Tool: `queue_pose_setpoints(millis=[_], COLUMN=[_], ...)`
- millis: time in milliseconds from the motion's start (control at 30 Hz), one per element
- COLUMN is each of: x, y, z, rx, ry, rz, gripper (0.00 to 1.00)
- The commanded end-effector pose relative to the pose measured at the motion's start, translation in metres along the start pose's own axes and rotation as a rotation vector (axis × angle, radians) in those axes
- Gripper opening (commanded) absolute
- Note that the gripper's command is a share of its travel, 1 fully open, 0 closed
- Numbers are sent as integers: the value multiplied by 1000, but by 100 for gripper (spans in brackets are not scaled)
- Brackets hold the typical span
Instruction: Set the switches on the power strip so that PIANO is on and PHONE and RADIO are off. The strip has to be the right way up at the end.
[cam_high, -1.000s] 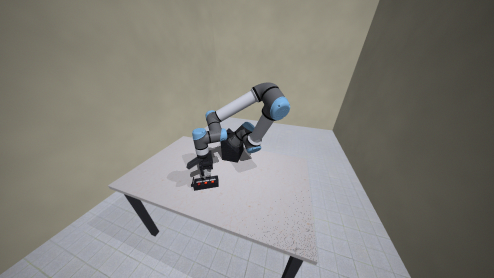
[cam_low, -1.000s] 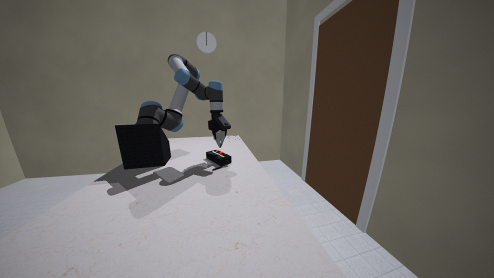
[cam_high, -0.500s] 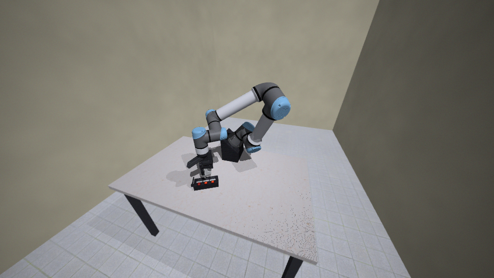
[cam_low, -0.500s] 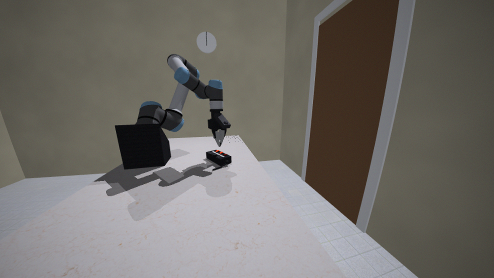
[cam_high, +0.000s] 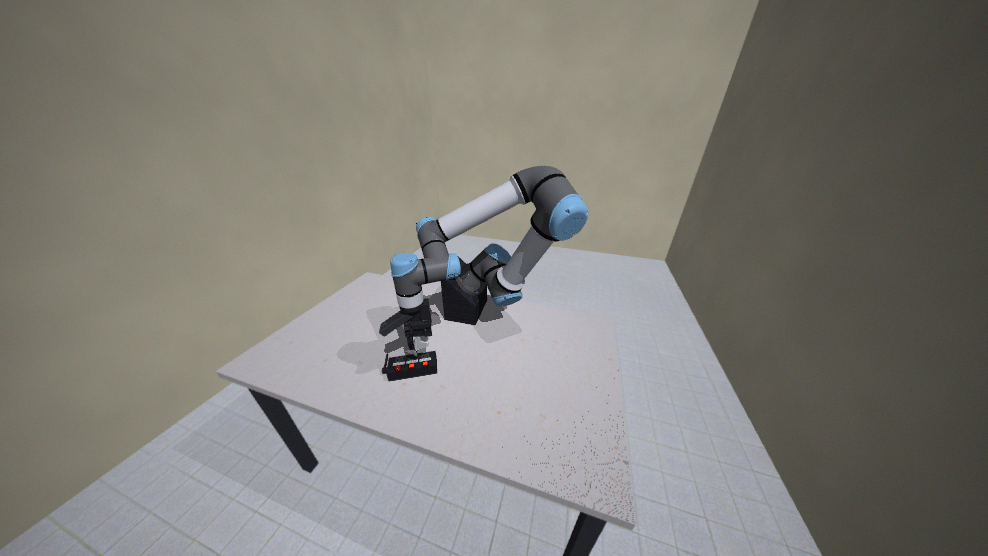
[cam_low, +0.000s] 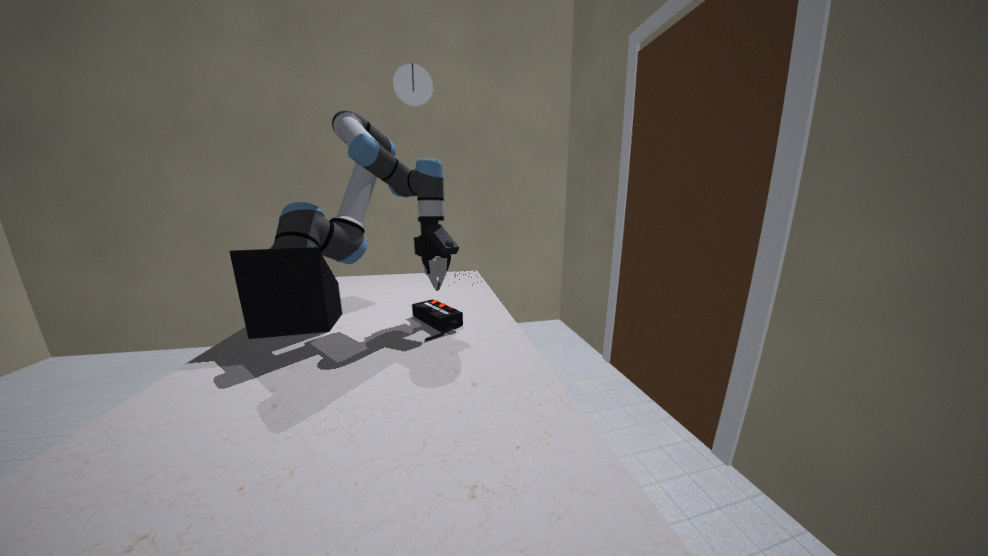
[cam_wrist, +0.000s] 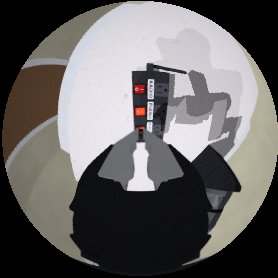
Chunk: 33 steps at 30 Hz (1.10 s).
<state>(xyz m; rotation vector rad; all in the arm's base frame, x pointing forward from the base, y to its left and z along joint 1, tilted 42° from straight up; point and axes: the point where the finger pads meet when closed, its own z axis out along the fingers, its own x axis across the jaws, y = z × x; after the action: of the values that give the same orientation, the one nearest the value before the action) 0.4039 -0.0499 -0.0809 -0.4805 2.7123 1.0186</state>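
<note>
Now hovering with the gripper (cam_high: 413, 352) (cam_low: 437, 288) (cam_wrist: 140, 129) closed, fingertips together, with nothing between them. Apparently touching nothing either: in the exterior view, see a gap between tips and strip (cam_high: 414, 373) (cam_low: 428, 316) (cam_wrist: 140, 100). Look for the strip just below, switches up and so the right way up, flat on the table (cam_high: 525, 387) (cam_low: 414, 470) (cam_wrist: 100, 115). In the wrist view, follow its long axis straight out ahead of the jaws, starting from the end nearest the tips. At that end, half hidden by the tips, find a bright orange switch (cam_high: 425, 363) (cam_low: 434, 301), presumably PHONE and likely on. Next along, find PIANO (cam_high: 411, 365) (cam_low: 442, 304) (cam_wrist: 140, 111), bright orange, likely on. Farthest out, find RADIO (cam_high: 397, 367) (cam_low: 451, 309) (cam_wrist: 139, 89), darker red, likely off. Probably left to do: press PHONE alone, lining up over its off side before coming down, without catching PIANO or tipping the strip. Beyond, note the clock (cam_low: 413, 84) high on the wall.

Tool, one: raised and shifted sideways.
The tool (cam_high: 414, 353) (cam_low: 437, 289) (cam_wrist: 140, 129) now stands a little higher above the power strip (cam_high: 412, 374) (cam_low: 436, 321) (cam_wrist: 139, 101) than in the earlier views, and has moved slightly along it, away from the corded end; arm elbow (cam_high: 568, 217) carried rightward in the top view. Rise slight, fingertips small there, so its extent is hard to judge.
</note>
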Motion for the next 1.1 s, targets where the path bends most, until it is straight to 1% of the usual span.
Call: queue_pose_setpoints(millis=[0, 1067], x=[-8, -8], y=[29, 26], z=[-9, -11], rx=[1, 4], ry=[0, -1], rz=[-2, -2], gripper=[0, 0])
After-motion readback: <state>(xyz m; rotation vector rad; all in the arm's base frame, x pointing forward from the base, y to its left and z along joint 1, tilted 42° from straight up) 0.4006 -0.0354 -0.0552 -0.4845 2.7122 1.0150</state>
